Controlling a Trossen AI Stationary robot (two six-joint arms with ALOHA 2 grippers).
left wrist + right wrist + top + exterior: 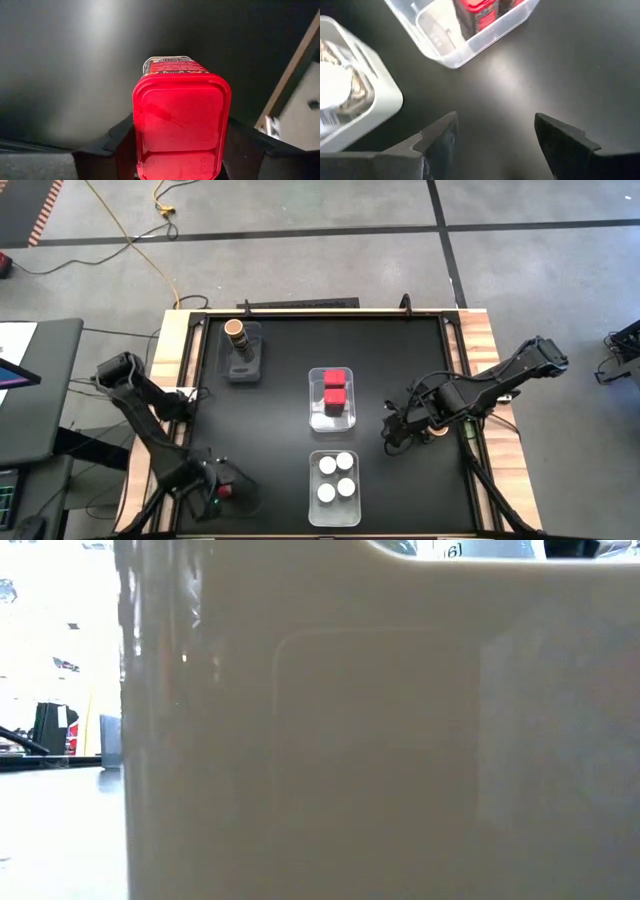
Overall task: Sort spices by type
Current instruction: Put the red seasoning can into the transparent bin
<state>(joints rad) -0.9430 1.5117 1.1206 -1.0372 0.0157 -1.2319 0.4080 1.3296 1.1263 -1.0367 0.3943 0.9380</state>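
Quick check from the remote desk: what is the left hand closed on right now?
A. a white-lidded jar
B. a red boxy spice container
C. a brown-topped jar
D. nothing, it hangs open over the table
B: in the left wrist view the red boxy spice container sits clamped between the left hand's dark fingers, and from above a red spot shows at that hand near the table's front left corner.

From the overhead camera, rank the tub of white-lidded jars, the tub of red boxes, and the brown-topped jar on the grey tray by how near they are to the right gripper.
From the right gripper:
1. Tub of red boxes, just to its left, mid-table.
2. Tub of white-lidded jars, near the front edge.
3. Brown-topped jar on the grey tray, far back-left.
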